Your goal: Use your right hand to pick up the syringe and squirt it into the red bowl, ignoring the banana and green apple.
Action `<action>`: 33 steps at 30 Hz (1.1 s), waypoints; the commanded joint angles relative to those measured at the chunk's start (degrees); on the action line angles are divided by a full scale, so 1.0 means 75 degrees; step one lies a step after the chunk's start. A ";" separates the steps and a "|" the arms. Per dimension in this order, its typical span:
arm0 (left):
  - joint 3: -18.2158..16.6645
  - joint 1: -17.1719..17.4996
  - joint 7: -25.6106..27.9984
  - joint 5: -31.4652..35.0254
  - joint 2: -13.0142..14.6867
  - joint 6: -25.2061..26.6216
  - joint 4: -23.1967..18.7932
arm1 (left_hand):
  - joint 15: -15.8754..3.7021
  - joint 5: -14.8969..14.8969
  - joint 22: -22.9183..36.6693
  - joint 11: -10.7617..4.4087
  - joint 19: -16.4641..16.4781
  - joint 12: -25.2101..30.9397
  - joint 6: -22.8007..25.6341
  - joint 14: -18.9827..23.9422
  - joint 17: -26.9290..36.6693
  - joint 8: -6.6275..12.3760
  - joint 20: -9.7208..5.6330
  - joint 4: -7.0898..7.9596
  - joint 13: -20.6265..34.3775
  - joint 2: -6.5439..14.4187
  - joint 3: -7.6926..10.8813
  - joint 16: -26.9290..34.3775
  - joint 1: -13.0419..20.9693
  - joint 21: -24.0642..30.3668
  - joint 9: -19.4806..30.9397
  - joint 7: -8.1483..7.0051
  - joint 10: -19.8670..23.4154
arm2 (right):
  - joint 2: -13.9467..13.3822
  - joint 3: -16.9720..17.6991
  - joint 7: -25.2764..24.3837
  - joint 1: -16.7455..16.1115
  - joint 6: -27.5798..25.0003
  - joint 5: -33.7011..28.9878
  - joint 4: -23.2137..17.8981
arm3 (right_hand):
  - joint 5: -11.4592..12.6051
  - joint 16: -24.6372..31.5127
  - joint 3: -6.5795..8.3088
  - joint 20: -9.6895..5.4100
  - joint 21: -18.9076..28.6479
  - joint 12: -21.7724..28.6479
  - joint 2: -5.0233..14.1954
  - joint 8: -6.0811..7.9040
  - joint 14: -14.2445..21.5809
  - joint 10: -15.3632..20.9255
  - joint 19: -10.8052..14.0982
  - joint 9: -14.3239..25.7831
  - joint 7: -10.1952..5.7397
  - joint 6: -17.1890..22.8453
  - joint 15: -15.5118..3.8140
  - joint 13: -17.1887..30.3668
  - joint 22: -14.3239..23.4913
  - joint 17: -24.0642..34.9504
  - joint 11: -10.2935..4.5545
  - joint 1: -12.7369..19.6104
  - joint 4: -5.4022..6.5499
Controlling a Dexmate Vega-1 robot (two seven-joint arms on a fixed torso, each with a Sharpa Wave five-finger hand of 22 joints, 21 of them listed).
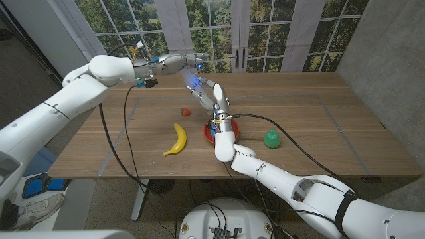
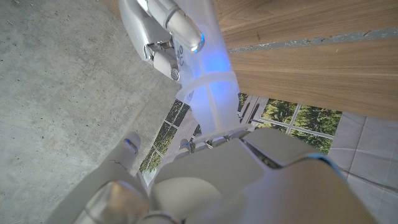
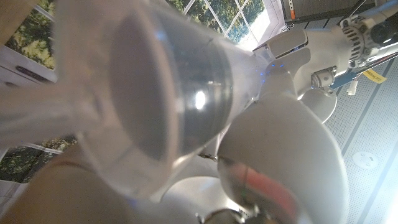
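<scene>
Two hands are meeting on one syringe point(image 1: 194, 85) above the worktop point(image 1: 319, 126), seen from the head view: the left hand point(image 1: 174, 62) is reaching in from the far left and touching the syringe's upper end, while the right hand point(image 1: 214, 99) is rising from the near side with its fingers point(image 1: 199, 101) curling around the lower part of the barrel. That view is also showing the red bowl point(image 1: 211, 133) sitting just beneath the right wrist, a banana point(image 1: 176, 140) lying to its left, a green apple point(image 1: 271, 139) lying to its right, and a small red thing point(image 1: 186, 111) lying farther back, left of the right hand. The left wrist view is giving what the head view is not: the translucent barrel point(image 2: 208, 81) glowing blue, its flange lying against the left palm, and the right hand's fingertips point(image 2: 185, 30) pressing on its far part. The right wrist view is looking straight at the barrel point(image 3: 168, 93) from very close, blurred, with the left hand point(image 3: 292, 56) behind it. The syringe is hanging in the air, its long axis running steeply, upper end tilting toward the far left; which end is the nozzle I cannot tell.
</scene>
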 commanded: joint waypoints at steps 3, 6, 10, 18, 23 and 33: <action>0.0121 -0.0075 -0.0082 0.0080 -0.0059 0.0078 0.0034 | -0.0536 0.0037 0.0025 0.0020 -0.0061 0.0032 -0.0094 -0.0820 0.0010 0.0046 -0.0439 0.0014 0.0032 0.0342 -0.0021 0.0023 0.0001 -0.0008 0.0018 -0.0008 -0.0490 | -0.0043 -0.0001 0.0039 -0.0014 -0.0028 -0.0015 -0.0086 | 0.0048 -0.0021 -0.0035 -0.0944 0.0075 -0.0047 0.1114 0.0052 0.0083 0.0852 -0.0052 0.0031 -0.1549 0.1648 -0.1150 0.0016 0.0010 0.0034 -0.0842 0.1131 -0.0013; 0.0124 -0.0068 -0.0071 0.0105 -0.0049 0.0082 0.0009 | -0.0535 0.0037 0.0026 0.0014 -0.0066 0.0033 -0.0095 -0.0822 0.0010 0.0046 -0.0438 0.0017 0.0032 0.0343 -0.0022 0.0024 0.0000 -0.0009 0.0018 -0.0010 -0.0490 | -0.0033 -0.0006 0.0026 -0.0003 -0.0001 -0.0026 -0.0067 | 0.0048 -0.0023 -0.0042 -0.0947 0.0081 -0.0053 0.1113 0.0048 0.0082 0.0853 -0.0053 0.0031 -0.1549 0.1648 -0.1150 0.0021 0.0010 0.0036 -0.0842 0.1138 -0.0014; 0.0136 -0.0068 0.0000 0.0217 -0.0025 0.0125 -0.0051 | -0.0536 0.0038 0.0026 0.0016 -0.0072 0.0035 -0.0091 -0.0818 0.0011 0.0049 -0.0445 0.0020 0.0032 0.0343 -0.0026 0.0028 -0.0001 -0.0009 0.0018 -0.0012 -0.0491 | -0.0040 0.0002 0.0078 -0.0019 -0.0025 0.0001 -0.0107 | 0.0049 -0.0025 -0.0055 -0.0944 0.0089 -0.0063 0.1113 0.0042 0.0084 0.0851 -0.0055 0.0032 -0.1547 0.1647 -0.1150 0.0028 0.0010 0.0040 -0.0841 0.1146 -0.0014; 0.0142 -0.0066 -0.0034 0.0193 -0.0052 0.0078 -0.0009 | -0.0529 0.0040 0.0026 0.0018 -0.0077 0.0042 -0.0079 -0.0819 0.0011 0.0056 -0.0460 0.0026 0.0032 0.0345 -0.0031 0.0031 -0.0001 -0.0007 0.0018 -0.0012 -0.0486 | -0.0058 -0.0003 0.0110 -0.0033 -0.0082 -0.0029 -0.0178 | 0.0052 -0.0040 -0.0075 -0.0946 0.0101 -0.0076 0.1121 0.0033 0.0077 0.0859 -0.0069 0.0034 -0.1545 0.1647 -0.1143 0.0042 0.0009 0.0041 -0.0840 0.1153 -0.0007; 0.0086 -0.0007 0.0064 0.0191 -0.0034 0.0045 -0.0012 | -0.0506 0.0041 0.0026 0.0033 -0.0072 0.0047 -0.0064 -0.0800 0.0011 0.0062 -0.0464 0.0029 0.0032 0.0345 -0.0035 0.0040 -0.0001 -0.0003 0.0019 -0.0001 -0.0477 | -0.0043 -0.0006 0.0092 -0.0029 -0.0083 -0.0038 -0.0162 | 0.0053 -0.0029 -0.0085 -0.0941 0.0112 -0.0083 0.1124 0.0032 0.0094 0.0863 -0.0065 0.0035 -0.1538 0.1655 -0.1155 0.0050 0.0008 0.0053 -0.0840 0.1170 -0.0012; -0.0332 0.0391 0.0912 0.0259 -0.0024 -0.0354 -0.0010 | 0.0023 0.0012 0.0025 0.0048 -0.0047 0.0084 0.0082 -0.0558 0.0002 0.0096 0.0283 -0.0063 0.0033 0.0186 -0.0125 0.0094 0.0031 0.0033 0.0023 -0.0159 -0.0417 | -0.0048 0.0020 0.0009 -0.0070 -0.0170 -0.0023 -0.0133 | 0.0056 -0.0036 -0.0104 -0.0943 0.0131 -0.0097 0.1133 0.0023 0.0098 0.0874 -0.0064 0.0037 -0.1524 0.1658 -0.1150 0.0065 0.0007 0.0059 -0.0838 0.1186 -0.0009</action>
